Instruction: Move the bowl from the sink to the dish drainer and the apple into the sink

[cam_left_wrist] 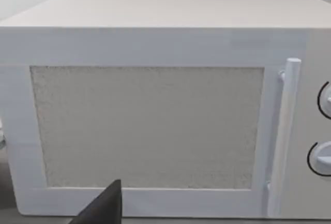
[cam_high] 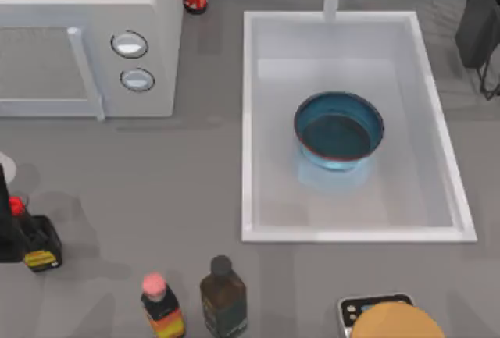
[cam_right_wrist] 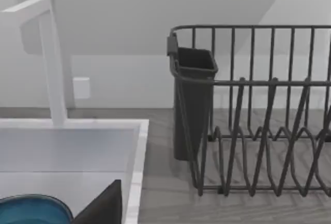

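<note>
Blue bowl (cam_high: 339, 130) sits upright mid-sink (cam_high: 254, 119); light, stiff, slick, I judge, best pinched at its rim; my tools' spread: cannot tell.

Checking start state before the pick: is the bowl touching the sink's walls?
Apart. In the top view the bowl sits mid-basin, with bare white floor showing between its red rim and every wall of the sink.
</note>
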Controlling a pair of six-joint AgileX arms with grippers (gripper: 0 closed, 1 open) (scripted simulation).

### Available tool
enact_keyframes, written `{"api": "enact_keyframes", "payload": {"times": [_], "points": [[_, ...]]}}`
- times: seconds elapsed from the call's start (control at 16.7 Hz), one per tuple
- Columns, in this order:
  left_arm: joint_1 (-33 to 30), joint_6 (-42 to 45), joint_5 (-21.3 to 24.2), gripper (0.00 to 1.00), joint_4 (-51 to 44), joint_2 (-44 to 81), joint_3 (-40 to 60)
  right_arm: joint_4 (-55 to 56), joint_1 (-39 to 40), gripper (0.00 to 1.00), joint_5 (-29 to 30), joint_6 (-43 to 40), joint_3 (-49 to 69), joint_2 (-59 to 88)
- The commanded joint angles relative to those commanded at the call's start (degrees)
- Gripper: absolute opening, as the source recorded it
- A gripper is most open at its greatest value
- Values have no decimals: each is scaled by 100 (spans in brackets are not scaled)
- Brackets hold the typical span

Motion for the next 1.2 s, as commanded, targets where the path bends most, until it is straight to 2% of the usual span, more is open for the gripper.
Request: {"api": "enact_keyframes", "payload": {"times": [0.3,0.54,0.84,1.2], "points": [[0,0,0,100,0,0,0,-134,72,100,3,45,324,315],[0,0,0,100,0,0,0,-670,304,100,51,222,1509,1522],[0,0,0,100,0,0,0,-1794,735,100,184,615,3816,3958],[0,0,0,100,0,0,0,-3510,1404,100,373,1285,7223,7619]]}}
